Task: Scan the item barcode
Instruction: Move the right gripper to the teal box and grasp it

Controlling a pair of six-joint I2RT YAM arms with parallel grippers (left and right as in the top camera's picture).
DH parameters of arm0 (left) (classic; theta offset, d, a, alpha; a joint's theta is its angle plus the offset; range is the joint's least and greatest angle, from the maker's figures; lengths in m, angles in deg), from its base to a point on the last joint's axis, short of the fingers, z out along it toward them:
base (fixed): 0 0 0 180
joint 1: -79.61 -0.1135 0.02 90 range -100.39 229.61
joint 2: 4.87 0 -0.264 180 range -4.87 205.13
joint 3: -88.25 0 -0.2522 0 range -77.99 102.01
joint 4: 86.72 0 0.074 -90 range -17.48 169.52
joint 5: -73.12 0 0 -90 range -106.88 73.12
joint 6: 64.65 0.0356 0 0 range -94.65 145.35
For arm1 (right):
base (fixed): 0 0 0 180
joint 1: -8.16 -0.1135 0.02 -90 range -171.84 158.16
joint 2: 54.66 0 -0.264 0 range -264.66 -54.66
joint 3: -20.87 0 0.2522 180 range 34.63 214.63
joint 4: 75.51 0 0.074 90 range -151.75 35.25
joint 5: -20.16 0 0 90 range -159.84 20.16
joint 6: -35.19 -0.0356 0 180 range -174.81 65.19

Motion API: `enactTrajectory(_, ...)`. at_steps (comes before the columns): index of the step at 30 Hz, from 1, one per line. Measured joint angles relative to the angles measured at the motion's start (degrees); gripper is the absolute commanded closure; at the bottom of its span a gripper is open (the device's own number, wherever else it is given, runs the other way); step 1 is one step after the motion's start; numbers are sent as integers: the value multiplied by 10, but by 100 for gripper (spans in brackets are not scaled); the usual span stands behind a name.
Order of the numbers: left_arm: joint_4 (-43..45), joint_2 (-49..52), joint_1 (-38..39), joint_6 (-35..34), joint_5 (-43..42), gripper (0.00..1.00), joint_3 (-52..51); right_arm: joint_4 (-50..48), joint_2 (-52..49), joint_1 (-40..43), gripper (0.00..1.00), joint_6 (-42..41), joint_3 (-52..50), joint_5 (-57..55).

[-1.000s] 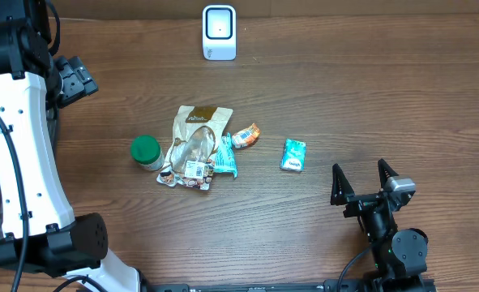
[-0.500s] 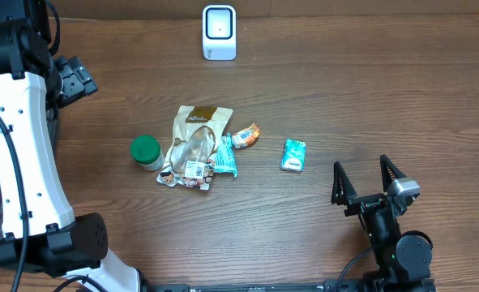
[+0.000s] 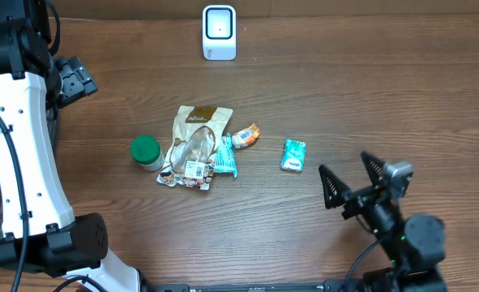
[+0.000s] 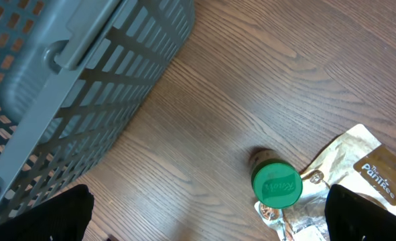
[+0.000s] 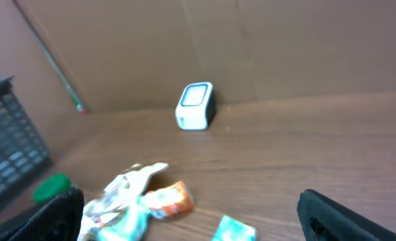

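Black right gripper (image 3: 342, 162) raised, jaws wide.

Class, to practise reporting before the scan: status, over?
Left gripper open, empty. Right gripper open, empty, near teal packet. No item lifted; scanner at far edge, nothing in front of it.

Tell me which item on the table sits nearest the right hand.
The small teal packet, lying by itself just ahead of the open right hand. The orange packet, tan pouch and green-lidded jar all lie farther left.
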State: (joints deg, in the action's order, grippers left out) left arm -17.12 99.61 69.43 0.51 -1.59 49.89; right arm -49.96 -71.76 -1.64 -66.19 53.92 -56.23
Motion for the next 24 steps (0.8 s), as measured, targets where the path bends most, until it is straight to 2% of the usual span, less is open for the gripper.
enactTrajectory(3, 0, 0, 0, 0, 0, 0, 0, 63, -99, 0, 0, -3, 110, 27)
enactTrajectory(9, 0, 0, 0, 0, 0, 0, 0, 209, -286, 0, 0, -5, 262, 57)
enactTrajectory(11, 0, 0, 0, 0, 0, 0, 0, 231, -341, 0, 0, -6, 297, 61)
enactTrajectory(21, 0, 0, 0, 0, 0, 0, 0, 219, -546, 0, 0, -10, 332, 148)
enactTrajectory(22, 0, 0, 0, 0, 0, 0, 0, 222, -567, 0, 2, -10, 332, 154)
enactTrajectory(24, 0, 0, 0, 0, 0, 0, 0, 225, -597, 0, 23, -7, 332, 158)
